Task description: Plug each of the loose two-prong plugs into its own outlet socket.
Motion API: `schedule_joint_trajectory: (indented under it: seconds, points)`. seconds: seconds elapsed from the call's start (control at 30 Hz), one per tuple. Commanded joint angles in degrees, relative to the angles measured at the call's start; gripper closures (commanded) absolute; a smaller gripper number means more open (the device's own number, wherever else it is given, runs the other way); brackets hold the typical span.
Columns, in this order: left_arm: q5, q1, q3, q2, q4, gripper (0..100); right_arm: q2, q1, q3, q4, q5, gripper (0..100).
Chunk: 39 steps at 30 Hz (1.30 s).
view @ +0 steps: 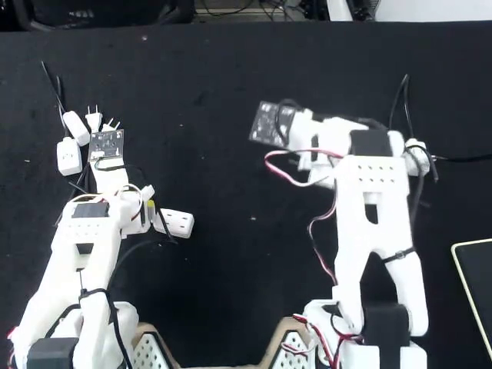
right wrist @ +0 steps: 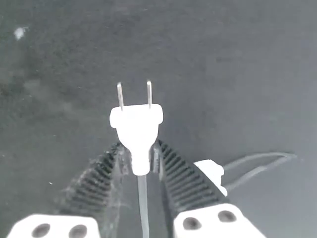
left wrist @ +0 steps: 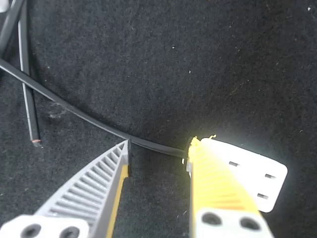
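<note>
My right gripper (right wrist: 138, 148) is shut on a white two-prong plug (right wrist: 136, 124), prongs pointing away over the black mat, its cord running back between the fingers. In the high view this arm sits mid-table, and its wrist board (view: 273, 123) shows up and left of the fingers. My left gripper (left wrist: 159, 148) stands open low over the mat, with a thin black cable (left wrist: 89, 119) crossing between its fingertips. A white outlet socket (left wrist: 252, 173) lies just outside the yellow finger (left wrist: 213, 183). From above, that socket (view: 175, 223) lies beside the left arm's wrist.
At the far left lie two white socket blocks (view: 69, 157) and loose white plugs (view: 94, 117) with black cords. A yellow-edged flat object (view: 473, 292) sits at the right edge. Another white piece with grey cords (right wrist: 210, 171) lies behind my right fingers.
</note>
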<state>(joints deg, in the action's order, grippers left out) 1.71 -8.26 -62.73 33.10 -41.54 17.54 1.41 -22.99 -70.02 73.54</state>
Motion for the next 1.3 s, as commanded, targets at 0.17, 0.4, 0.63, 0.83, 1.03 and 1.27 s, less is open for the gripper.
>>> schedule_joint_trajectory:
  seconds: [0.17, 0.4, 0.63, 0.83, 1.03, 1.27]
  points:
    - [-0.09, -0.4, 0.57, 1.14, 0.35, 80, 0.84, -4.22, -29.93, 23.38, -6.42, 98.4]
    - [-0.09, -0.4, 0.57, 1.14, 0.44, 80, 0.84, -4.92, -32.31, 23.3, -16.26, 86.5]
    - [-0.09, -0.4, 0.66, 1.14, 0.26, 80, 0.31, -5.01, -25.71, 20.57, -19.6, 91.2]
    - [-0.09, -0.4, 0.66, 1.14, 0.26, 80, 0.31, -5.1, -28.18, 28.4, -20.22, 91.3]
    - [-0.09, -0.4, 0.57, 1.14, 0.26, 80, 0.22, -5.27, -31.78, 32.09, -20.13, 91.3]
    - [-0.09, -0.4, 0.48, 1.14, 0.18, 80, 0.22, -5.98, -33.8, 31.82, -20.13, 91.3]
